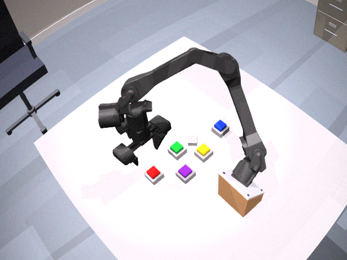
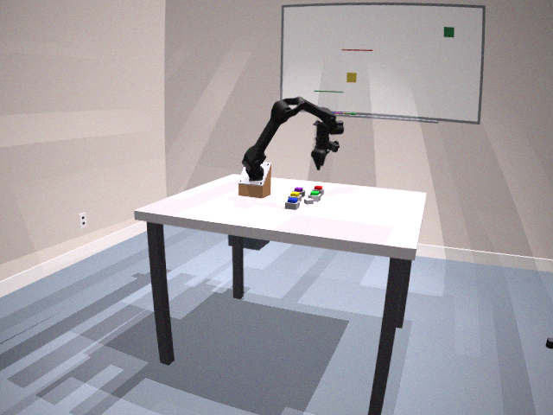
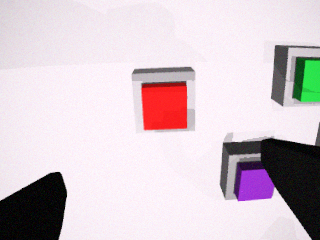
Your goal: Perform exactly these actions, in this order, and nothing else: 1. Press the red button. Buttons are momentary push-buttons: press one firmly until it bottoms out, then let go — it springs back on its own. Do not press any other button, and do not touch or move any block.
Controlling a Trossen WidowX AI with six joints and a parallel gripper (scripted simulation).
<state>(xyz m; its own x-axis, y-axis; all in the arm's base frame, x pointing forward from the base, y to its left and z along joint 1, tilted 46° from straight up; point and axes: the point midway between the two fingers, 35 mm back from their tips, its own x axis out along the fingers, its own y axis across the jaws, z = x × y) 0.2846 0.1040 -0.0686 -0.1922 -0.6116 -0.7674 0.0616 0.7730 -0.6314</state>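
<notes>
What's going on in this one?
A single arm is working toward pressing the red button. Its end effector hangs open and empty above the table, not touching anything; in the wrist view the red button sits between the fingers. The green button, purple button, yellow button, blue button and small white block sit untouched.

1. Plain beige walls (image 2: pixel 80 111) are seen, crossed by pale bands of light.
2. A grey-framed whiteboard (image 2: pixel 480 67) is mounted on the far wall.
3. A white square table (image 2: pixel 187 213) on dark legs is set on blue-grey patchwork flooring (image 2: pixel 468 312).
4. A beige metal filing cabinet (image 1: pixel 333 22) and a dark swivel chair (image 1: pixel 25 72) are placed nearby.
</notes>
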